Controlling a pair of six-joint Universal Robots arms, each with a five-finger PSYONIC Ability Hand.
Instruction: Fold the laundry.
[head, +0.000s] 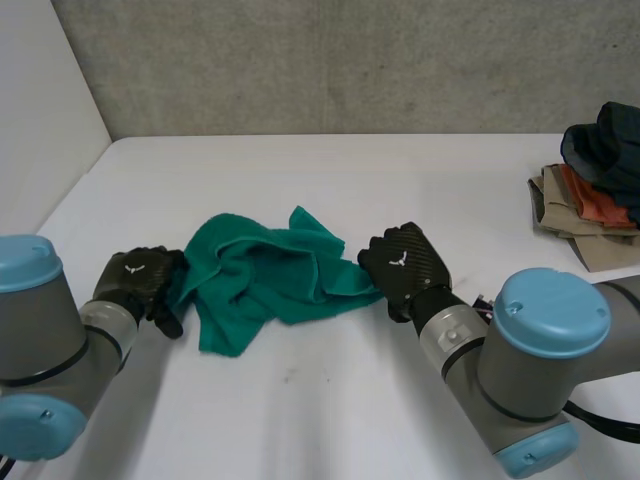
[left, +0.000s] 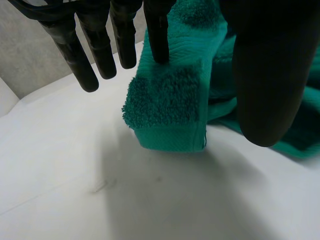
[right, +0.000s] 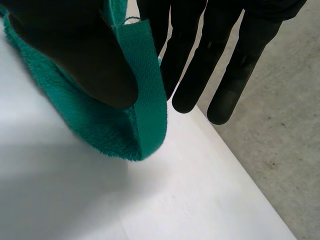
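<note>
Pinching one green towel (head: 265, 275), left hand (head: 140, 280) and right hand (head: 405, 268) each seemingly grip a corner.

The white table (head: 330, 170) is bare and open in the upper middle and lower middle. The bunched green towel (head: 270, 275) fills the gap between my left hand (head: 140, 280) and right hand (head: 405, 265). A clothes pile (head: 595, 200) blocks the right edge.
</note>
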